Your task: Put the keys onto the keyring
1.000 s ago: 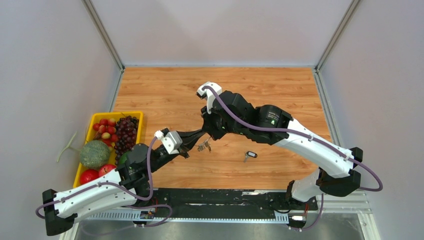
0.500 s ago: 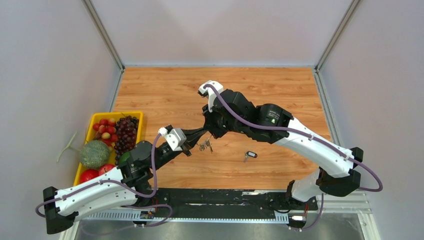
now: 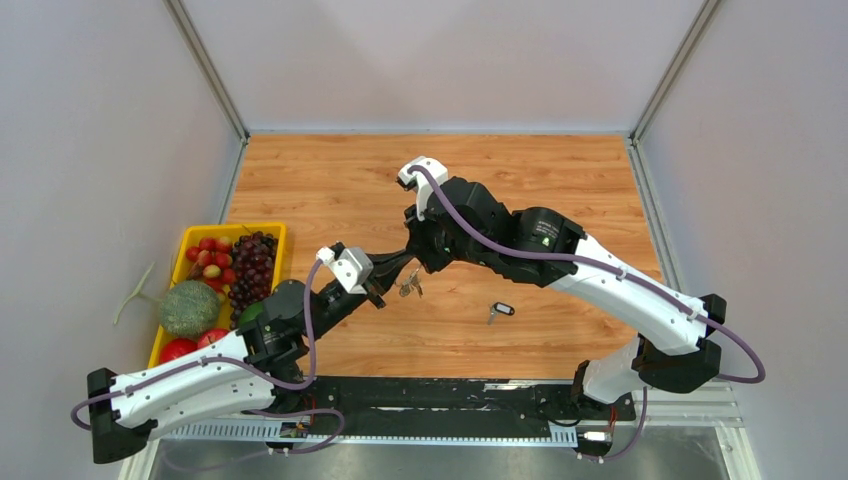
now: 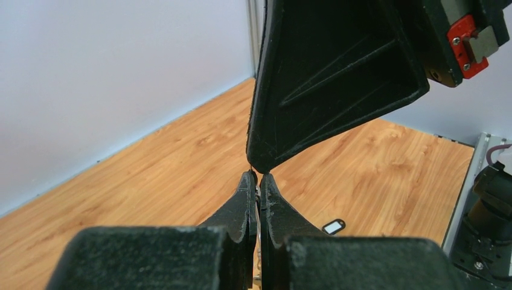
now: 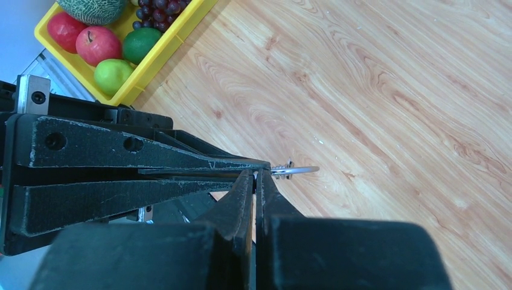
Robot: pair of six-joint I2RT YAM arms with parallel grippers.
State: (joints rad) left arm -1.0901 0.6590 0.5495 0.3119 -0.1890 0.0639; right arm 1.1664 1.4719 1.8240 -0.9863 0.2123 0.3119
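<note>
No words or numbers can be read. The right arm [image 3: 545, 236] has a small green mark and some tiny pale print on its black part, too small to read.

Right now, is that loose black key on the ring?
Off: the black key lies alone on the table, apart from the keyring.

Key [image 3: 501, 310] right of keyring [image 3: 408, 288]
</note>
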